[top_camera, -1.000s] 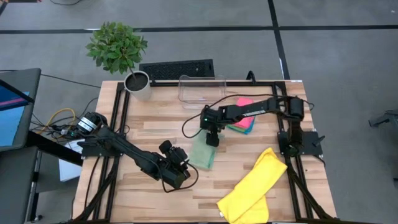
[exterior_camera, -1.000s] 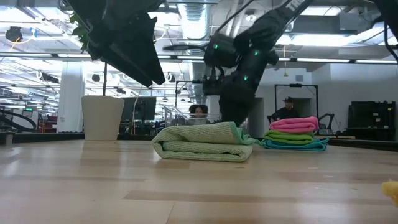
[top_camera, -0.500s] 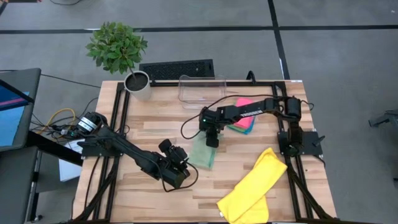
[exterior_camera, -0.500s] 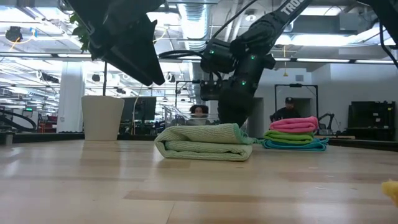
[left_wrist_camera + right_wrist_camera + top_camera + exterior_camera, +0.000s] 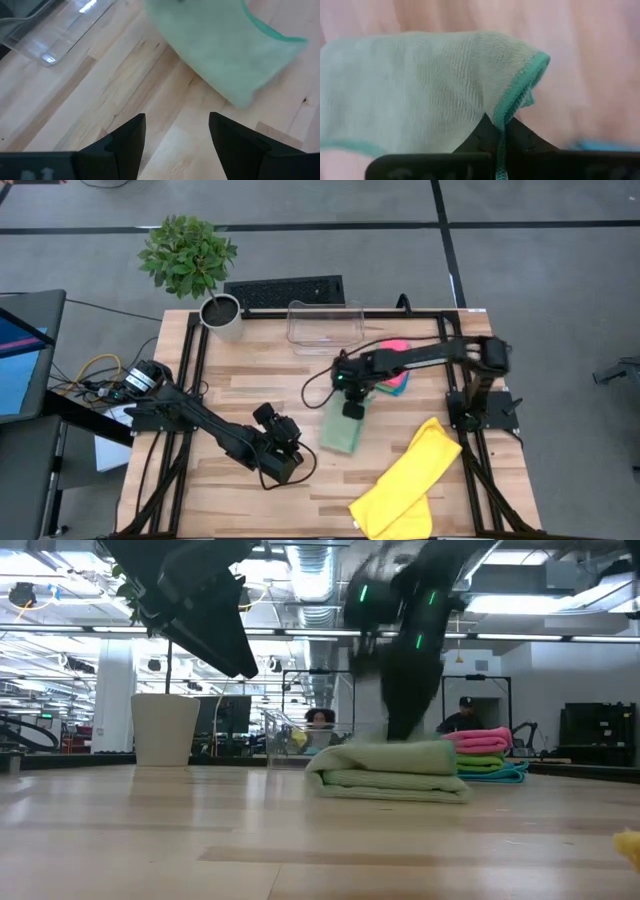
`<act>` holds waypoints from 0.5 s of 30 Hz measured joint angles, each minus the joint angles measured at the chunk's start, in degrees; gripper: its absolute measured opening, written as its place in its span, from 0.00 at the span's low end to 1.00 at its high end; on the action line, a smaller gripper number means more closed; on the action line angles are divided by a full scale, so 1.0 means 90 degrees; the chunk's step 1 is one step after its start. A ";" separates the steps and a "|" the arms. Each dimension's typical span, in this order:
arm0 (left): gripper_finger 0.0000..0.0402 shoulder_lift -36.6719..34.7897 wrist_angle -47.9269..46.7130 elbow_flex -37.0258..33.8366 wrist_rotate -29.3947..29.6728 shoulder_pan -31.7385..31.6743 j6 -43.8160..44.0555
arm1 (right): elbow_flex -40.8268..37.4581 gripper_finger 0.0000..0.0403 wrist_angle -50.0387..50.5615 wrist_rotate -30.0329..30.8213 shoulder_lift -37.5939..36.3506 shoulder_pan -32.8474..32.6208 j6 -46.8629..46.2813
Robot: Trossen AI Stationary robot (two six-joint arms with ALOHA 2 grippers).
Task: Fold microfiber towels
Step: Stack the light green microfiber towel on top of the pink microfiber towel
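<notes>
Near the table's (image 5: 240, 380) middle, the folded pale sage green towel (image 5: 342, 428) is being moved by the right gripper, its gripped end raised. Right gripper (image 5: 353, 409) sits at that towel's far end, its fingers (image 5: 490, 131) clenched on the teal-hemmed edge. Beyond the sage towel, toward the clear plastic bin (image 5: 325, 324), a stack of folded towels (image 5: 490, 752) rests with pink on top, then green and blue. Well apart from the sage towel, at the table's near edge, lies the yellow towel (image 5: 405, 480). Left gripper (image 5: 284, 447) hovers just beside the sage towel, jaws released and holding nothing.
</notes>
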State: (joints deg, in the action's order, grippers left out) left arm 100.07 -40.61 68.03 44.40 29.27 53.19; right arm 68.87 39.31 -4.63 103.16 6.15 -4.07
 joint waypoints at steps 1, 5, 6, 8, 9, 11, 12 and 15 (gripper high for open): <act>0.53 0.0000 -0.0007 0.0000 0.0031 0.0007 0.0000 | 0.0019 0.07 0.0214 0.0136 -0.0224 -0.0019 -0.0071; 0.53 0.0000 -0.0085 0.0000 0.0161 0.0023 0.0000 | -0.0011 0.07 0.1202 0.0851 -0.0826 -0.0087 -0.0115; 0.53 0.0000 -0.0109 0.0000 0.0164 0.0025 -0.0002 | -0.0001 0.07 0.1373 0.0979 -0.1016 -0.0063 -0.0113; 0.53 0.0000 -0.0114 0.0000 0.0166 0.0027 -0.0002 | 0.0018 0.07 0.1774 0.1033 -0.1351 0.0085 -0.0071; 0.53 0.0000 -0.0117 0.0000 0.0166 0.0027 -0.0001 | 0.0014 0.07 0.1983 0.1041 -0.1472 0.0194 -0.0040; 0.53 0.0000 -0.0116 0.0000 0.0166 0.0027 -0.0002 | 0.0011 0.07 0.2184 0.1096 -0.1682 0.0436 0.0071; 0.53 0.0000 -0.0119 0.0000 0.0163 0.0027 -0.0002 | 0.0009 0.07 0.2342 0.1144 -0.1833 0.0555 0.0146; 0.53 0.0000 -0.0123 0.0000 0.0163 0.0027 0.0000 | 0.0018 0.07 0.2704 0.1380 -0.2251 0.0892 0.0446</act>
State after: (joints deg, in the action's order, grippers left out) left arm 100.07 -41.72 68.03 45.87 29.52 53.19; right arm 69.04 63.65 7.79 82.90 14.18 -0.05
